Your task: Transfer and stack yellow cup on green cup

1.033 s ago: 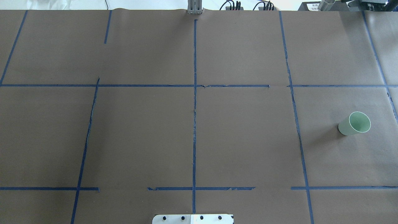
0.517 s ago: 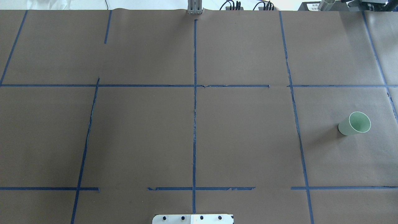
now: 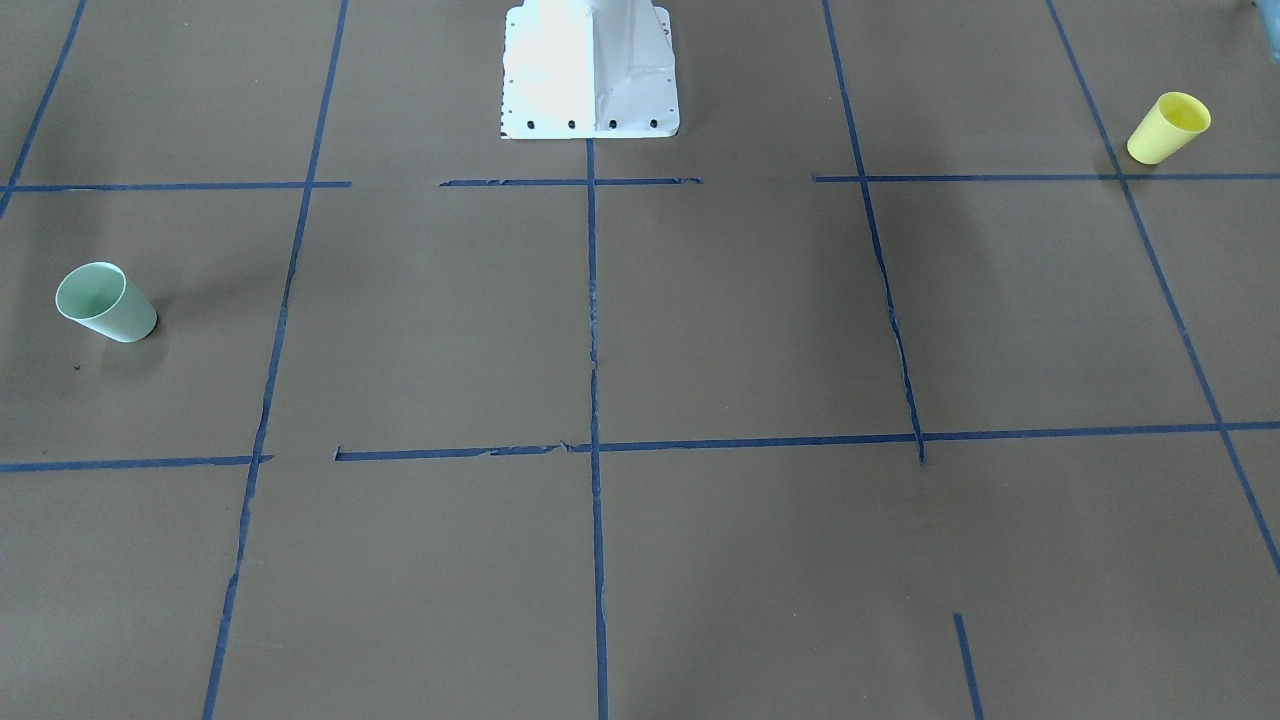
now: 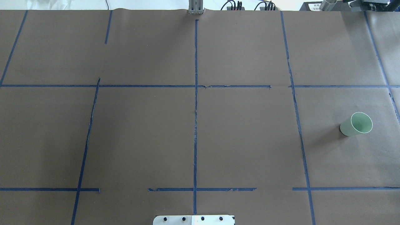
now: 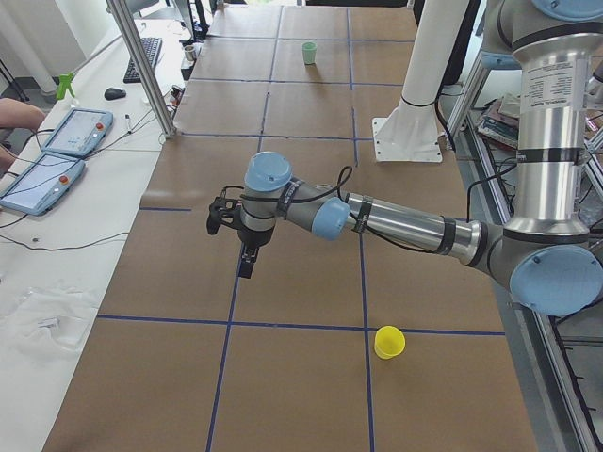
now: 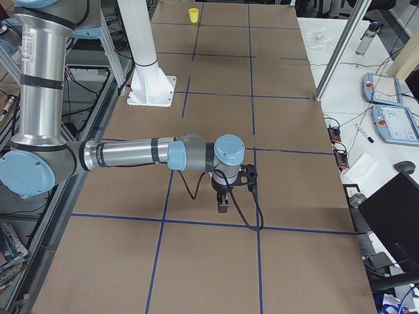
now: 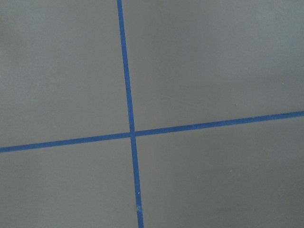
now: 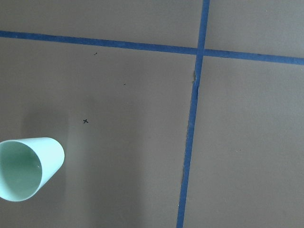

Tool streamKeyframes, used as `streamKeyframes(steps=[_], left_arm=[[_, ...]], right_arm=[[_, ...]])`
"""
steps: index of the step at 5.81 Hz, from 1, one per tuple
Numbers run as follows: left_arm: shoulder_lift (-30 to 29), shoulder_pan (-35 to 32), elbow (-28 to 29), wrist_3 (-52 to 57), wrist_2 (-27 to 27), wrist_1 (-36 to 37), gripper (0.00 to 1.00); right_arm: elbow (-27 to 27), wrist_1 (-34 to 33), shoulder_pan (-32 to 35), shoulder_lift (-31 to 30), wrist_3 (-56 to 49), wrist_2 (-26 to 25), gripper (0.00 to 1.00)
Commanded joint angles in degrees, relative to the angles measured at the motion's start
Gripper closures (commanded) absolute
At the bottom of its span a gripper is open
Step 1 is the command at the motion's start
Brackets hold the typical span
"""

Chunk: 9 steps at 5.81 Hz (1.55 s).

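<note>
Brown paper covers the worktop (image 5: 301, 395). From its left end, the yellow cup (image 5: 389, 341) stands upright nearest. Beyond it the left tool (image 5: 246, 268) hangs above the worktop, then the right tool (image 6: 222, 207). Whether either is open, I cannot tell. Between them, the green cup (image 5: 309, 53) stands upright.

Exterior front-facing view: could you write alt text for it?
A small pale mint-green plastic tumbler stands at the left and a small bright yellow plastic tumbler at the upper right, far apart on a brown table crossed by blue tape lines.

One yellow cup (image 3: 1168, 127), one green cup (image 3: 105, 302)
</note>
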Motion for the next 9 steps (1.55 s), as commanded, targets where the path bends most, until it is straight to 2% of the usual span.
streamKeyframes(steps=[1,2,3,4,5,6,8,9], left_arm=[[4.4,14.0,-7.1,-23.4,16.0,-4.2,0.0],[8.0,23.9,-10.9,-37.6,26.5,-4.1,0.0],[12.1,33.4,-12.0,-51.0,37.5,-4.1,0.0],[16.3,39.9,-12.0,-61.6,44.8,-3.9,0.0],[18.5,46.7,-12.0,-76.6,52.7,5.1,0.0],[18.3,53.9,-12.3,-93.4,53.8,19.3,0.0],[18.0,61.5,-12.5,-119.1,52.7,36.1,0.0],[16.8,64.6,-12.5,-126.9,48.5,44.2,0.0]], right_arm=[[0.0,0.0,0.0,0.0,0.0,0.2,0.0],[0.0,0.0,0.1,0.0,0.0,0.2,0.0],[-0.1,0.0,0.0,0.0,0.0,0.2,0.0],[-0.2,0.0,0.1,0.0,-0.1,0.2,0.0],[-0.1,0.0,0.1,0.0,-0.1,0.2,0.0],[-0.3,0.0,0.0,0.0,-0.2,0.2,0.0],[-0.4,0.0,0.0,0.0,-0.4,0.2,0.0],[-0.4,0.0,0.0,0.0,-0.4,0.2,0.0]])
